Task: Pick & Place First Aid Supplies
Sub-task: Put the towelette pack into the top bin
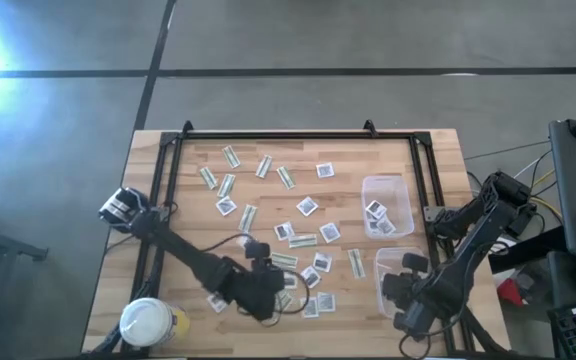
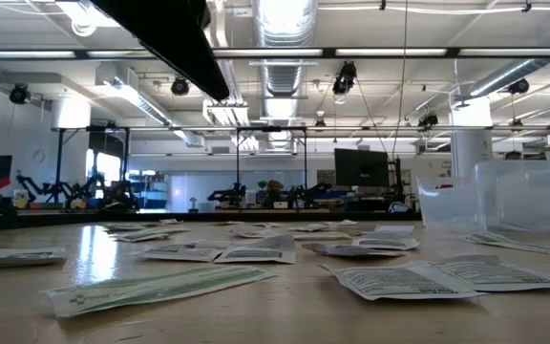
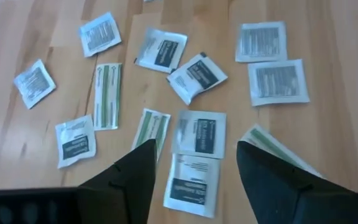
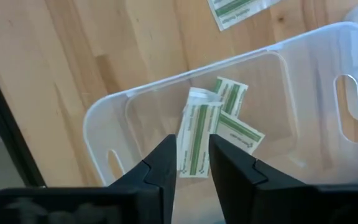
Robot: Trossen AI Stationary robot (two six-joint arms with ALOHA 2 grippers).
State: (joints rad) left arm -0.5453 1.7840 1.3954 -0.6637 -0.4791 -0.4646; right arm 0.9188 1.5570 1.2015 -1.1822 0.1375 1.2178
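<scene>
Left end effector [image 3: 191, 168] hovered partly open over scattered white packets [image 3: 196, 132] and green strips [image 3: 107, 94] on the bench [image 3: 340, 124], nothing gripped. Right end effector [image 4: 191, 163] hung over a clear tub [image 4: 291, 81], fingers narrowly parted, a green strip [image 4: 194, 140] between the tips. Held or loose? Could not tell. Two strips [image 4: 235, 124] lay in the tub just beyond.

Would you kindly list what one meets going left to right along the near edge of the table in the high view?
Jar → left gripper → packets → near tub → right gripper, over that tub.
</scene>
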